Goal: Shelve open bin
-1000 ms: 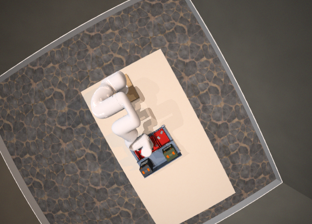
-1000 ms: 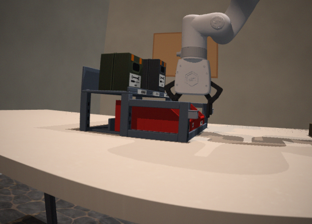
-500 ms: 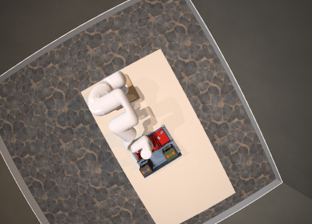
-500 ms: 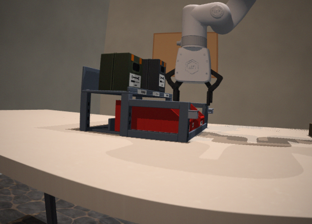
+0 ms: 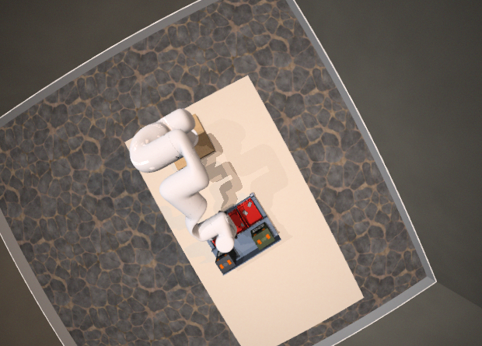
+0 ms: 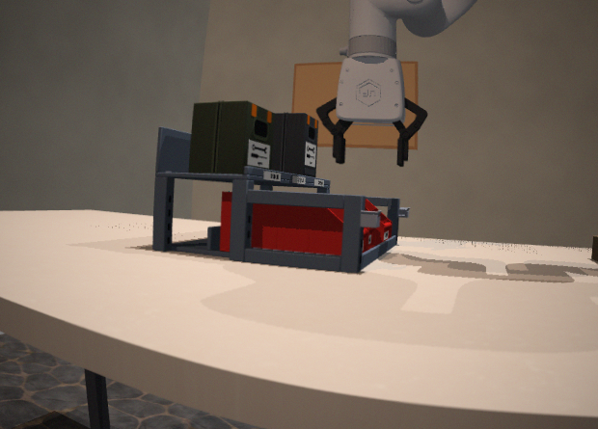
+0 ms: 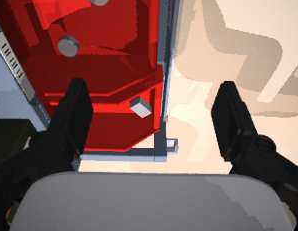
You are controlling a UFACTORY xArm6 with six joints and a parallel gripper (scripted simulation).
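Note:
Red open bins stand side by side on the shelf [image 5: 243, 242] [image 6: 351, 235] [image 7: 161, 152]. The end bin [image 5: 255, 214] [image 6: 294, 230] [image 7: 112, 131] looks level, open front at the front lip; metal parts show inside. A neighbouring red bin [image 7: 115, 34] holds round grey parts. In the wrist view their side walls run next to each other. Farther red fronts [image 6: 386, 225] are partly hidden, and the arm covers much of the row from above. No red bin shows on the table [image 5: 307, 256] [image 6: 309, 336]. My gripper [image 6: 369, 162] [image 7: 152, 95] is open and empty, above the shelf and clear of the bins.
On the upper board stand a dark green bin [image 5: 263, 239] [image 6: 231, 139] and a dark grey bin [image 5: 225, 262] [image 6: 294, 141], behind and beside my gripper. The board's label strip [image 7: 15, 64] overlooks the bins' rear ends. Posts and side rails frame the lower row.

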